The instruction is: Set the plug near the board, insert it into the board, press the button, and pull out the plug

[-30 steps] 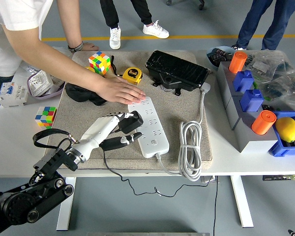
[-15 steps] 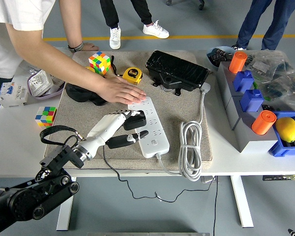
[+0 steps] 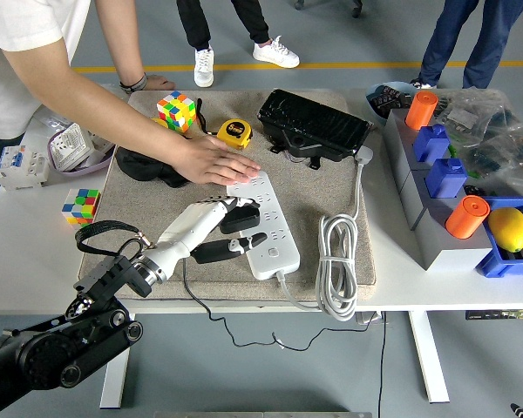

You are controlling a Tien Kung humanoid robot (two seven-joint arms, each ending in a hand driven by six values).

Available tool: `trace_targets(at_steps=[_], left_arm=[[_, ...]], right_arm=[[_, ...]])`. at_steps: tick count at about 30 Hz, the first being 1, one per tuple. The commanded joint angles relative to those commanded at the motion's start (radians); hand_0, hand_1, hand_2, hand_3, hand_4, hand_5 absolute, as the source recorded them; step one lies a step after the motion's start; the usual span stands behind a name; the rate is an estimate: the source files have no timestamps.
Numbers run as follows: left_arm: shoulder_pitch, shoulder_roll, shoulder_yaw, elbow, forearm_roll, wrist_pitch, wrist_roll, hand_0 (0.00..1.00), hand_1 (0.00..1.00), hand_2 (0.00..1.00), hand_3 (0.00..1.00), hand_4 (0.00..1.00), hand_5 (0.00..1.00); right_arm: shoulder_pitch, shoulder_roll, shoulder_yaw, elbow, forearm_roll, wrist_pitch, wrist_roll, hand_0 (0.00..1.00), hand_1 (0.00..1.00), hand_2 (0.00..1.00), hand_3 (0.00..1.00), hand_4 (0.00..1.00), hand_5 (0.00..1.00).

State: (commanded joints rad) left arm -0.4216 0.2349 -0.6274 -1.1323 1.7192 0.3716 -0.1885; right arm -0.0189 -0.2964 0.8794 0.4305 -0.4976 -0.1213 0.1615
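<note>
The robot's left hand (image 3: 211, 228) reaches in from the table's near left corner over a beige mat (image 3: 148, 231) that covers the middle of the white table (image 3: 35, 261), and its fingers are closed around a black plug (image 3: 239, 217), holding it against the left long side of the white power strip (image 3: 262, 225). The plug sits on or just above the sockets about halfway along the strip; whether its pins are seated cannot be told. The thumb (image 3: 227, 250) lies lower, stretched toward the strip's near end. A thin black cord (image 3: 211, 310) runs from the hand over the table's near edge and hangs below it. A person's hand (image 3: 216, 163) lies flat, palm down, on the strip's far end, the forearm coming in from the far left corner. The strip's white cable (image 3: 337, 264) lies coiled on the mat to its right, near the table's near edge. Toward the mat's far edge sit a colour cube (image 3: 176, 111), a yellow tape measure (image 3: 235, 132) and a black bag (image 3: 314, 127). A second cube (image 3: 81, 205) rests on the bare table beside the mat's left edge. Grey boxes (image 3: 443, 159) with orange cylinders (image 3: 467, 216) and a blue bin with a lemon (image 3: 508, 229) stand along the right edge. The right arm is out of the picture.
</note>
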Motion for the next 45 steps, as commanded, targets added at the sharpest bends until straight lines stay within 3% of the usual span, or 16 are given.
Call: trace_targets(at_steps=[6, 13, 19, 20, 25, 26, 31, 32, 37, 38, 43, 44, 45], left_arm=[[0.002, 0.002, -0.006, -0.008, -0.005, 0.003, -0.008, 0.824, 0.841, 0.831, 0.782, 0.877, 0.998], [0.009, 0.013, -0.019, -0.061, -0.034, 0.01, -0.029, 0.824, 0.843, 0.838, 0.787, 0.881, 0.998], [0.028, 0.037, -0.028, -0.177, -0.089, -0.009, -0.011, 0.828, 0.842, 0.838, 0.784, 0.885, 0.998], [0.031, 0.041, -0.029, -0.198, -0.103, -0.015, -0.005, 0.666, 0.711, 0.749, 0.775, 0.885, 0.977], [0.045, 0.061, -0.039, -0.316, -0.169, -0.078, 0.076, 0.666, 0.711, 0.749, 0.775, 0.885, 0.977], [0.047, 0.064, -0.042, -0.342, -0.173, -0.1, 0.107, 0.314, 0.484, 0.565, 0.779, 0.865, 0.667], [0.047, 0.072, -0.054, -0.424, -0.148, -0.206, 0.256, 0.314, 0.484, 0.565, 0.779, 0.865, 0.667], [0.046, 0.073, -0.055, -0.432, -0.144, -0.226, 0.282, 0.142, 0.184, 0.278, 0.845, 0.818, 0.354], [0.033, 0.08, -0.057, -0.482, -0.121, -0.358, 0.442, 0.142, 0.184, 0.278, 0.845, 0.818, 0.354], [0.029, 0.079, -0.056, -0.488, -0.117, -0.381, 0.469, 0.074, 0.117, 0.221, 0.903, 0.709, 0.145], [0.013, 0.074, -0.043, -0.492, -0.115, -0.453, 0.563, 0.074, 0.117, 0.221, 0.903, 0.709, 0.145], [0.01, 0.073, -0.04, -0.492, -0.114, -0.464, 0.577, 0.056, 0.11, 0.169, 0.944, 0.781, 0.002], [0.008, 0.072, -0.036, -0.491, -0.113, -0.472, 0.587, 0.056, 0.11, 0.169, 0.944, 0.781, 0.002]], right_arm=[[-0.001, 0.001, 0.0, 0.0, 0.0, -0.001, 0.002, 0.6, 0.602, 0.55, 0.549, 0.793, 0.287], [0.0, 0.001, 0.001, 0.0, 0.0, -0.001, 0.002, 0.602, 0.602, 0.55, 0.549, 0.793, 0.287], [-0.001, 0.0, 0.002, 0.0, -0.001, 0.0, 0.001, 0.599, 0.602, 0.55, 0.549, 0.792, 0.286], [-0.002, 0.0, 0.002, 0.0, -0.001, 0.0, 0.001, 0.597, 0.601, 0.55, 0.549, 0.792, 0.286], [-0.002, -0.001, 0.001, 0.0, -0.003, 0.0, 0.0, 0.597, 0.601, 0.55, 0.549, 0.792, 0.286], [-0.002, -0.001, 0.0, 0.0, -0.003, 0.0, 0.0, 0.595, 0.601, 0.549, 0.549, 0.791, 0.285], [-0.002, -0.003, -0.003, 0.0, -0.003, 0.001, -0.001, 0.595, 0.601, 0.549, 0.549, 0.791, 0.285], [-0.002, -0.003, -0.003, 0.0, -0.003, 0.001, -0.001, 0.598, 0.601, 0.55, 0.549, 0.791, 0.286], [-0.001, -0.006, -0.006, 0.0, -0.002, 0.002, -0.002, 0.598, 0.601, 0.55, 0.549, 0.791, 0.286], [-0.001, -0.007, -0.007, 0.0, -0.002, 0.002, -0.002, 0.597, 0.601, 0.55, 0.549, 0.791, 0.286], [0.001, -0.009, -0.013, 0.001, -0.002, 0.002, -0.002, 0.597, 0.601, 0.55, 0.549, 0.791, 0.286], [0.001, -0.01, -0.013, 0.001, -0.001, 0.002, -0.002, 0.6, 0.601, 0.55, 0.549, 0.791, 0.286], [0.001, -0.01, -0.013, 0.001, -0.001, 0.003, -0.002, 0.6, 0.601, 0.55, 0.549, 0.791, 0.286]])
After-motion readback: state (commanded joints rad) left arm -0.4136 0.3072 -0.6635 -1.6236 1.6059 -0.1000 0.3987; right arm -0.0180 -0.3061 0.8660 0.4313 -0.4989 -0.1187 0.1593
